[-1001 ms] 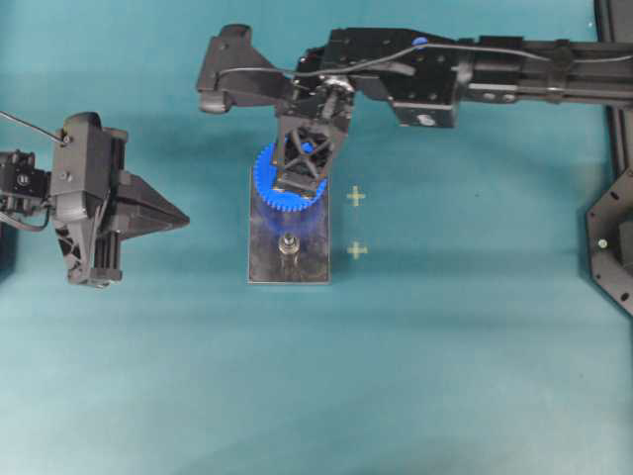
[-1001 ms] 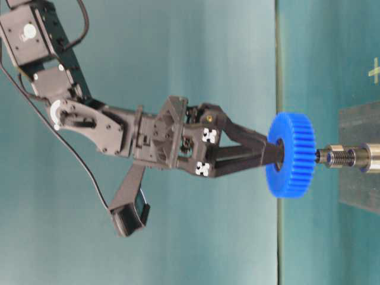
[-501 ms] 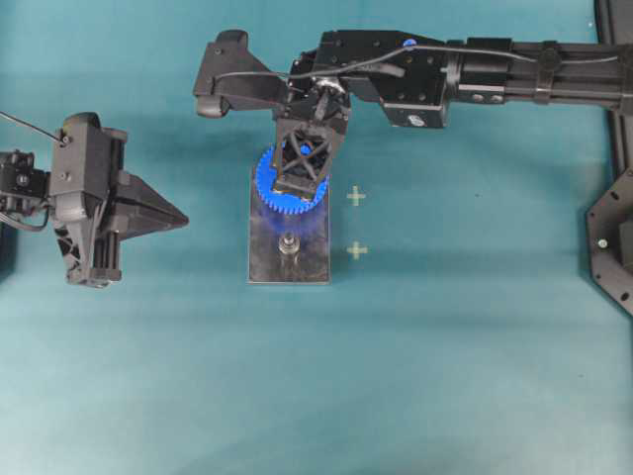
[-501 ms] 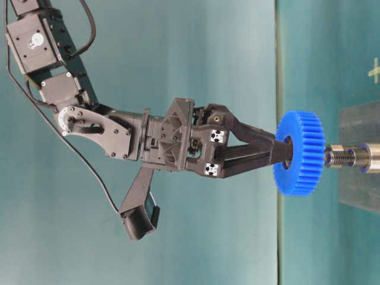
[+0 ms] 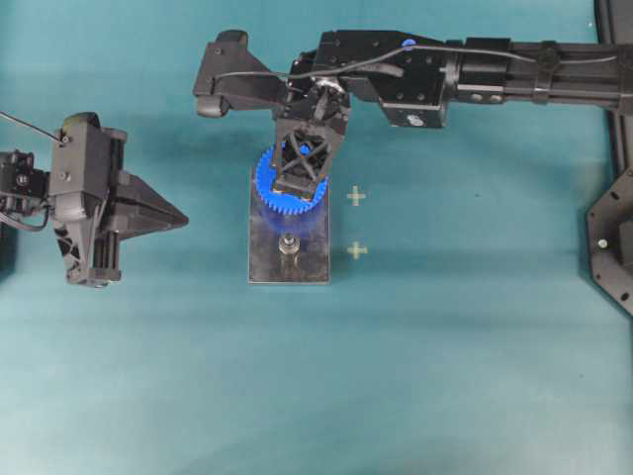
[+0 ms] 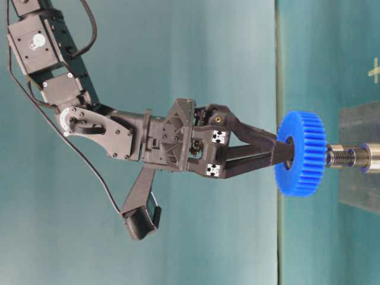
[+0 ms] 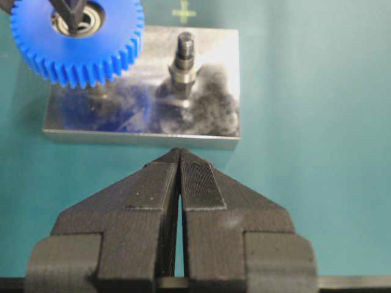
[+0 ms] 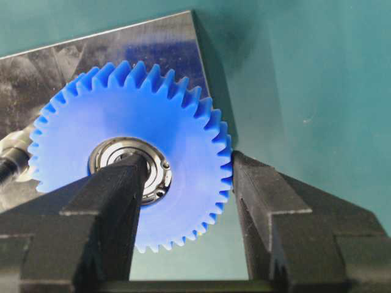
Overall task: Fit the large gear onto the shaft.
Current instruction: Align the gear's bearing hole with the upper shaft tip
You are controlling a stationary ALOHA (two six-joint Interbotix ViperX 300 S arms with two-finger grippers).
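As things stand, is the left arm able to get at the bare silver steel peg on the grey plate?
Probably yes: the silver steel peg stands uncovered straight ahead of the shut left gripper, with open table between.

One large gear [image 5: 289, 183] was in view, blue and toothed, with one silver bearing hub [image 8: 129, 170] at its centre. One grey base plate [image 7: 208, 131] lay on the tabletop [image 5: 445, 376]. Only one shaft [image 7: 184, 58] stood in plain sight on the plate; whatever was under the gear was hidden. Two pale cross marks [image 5: 356, 197] sat beside the plate. Two robot arms were present, each ending in two fingers [image 7: 198, 183].
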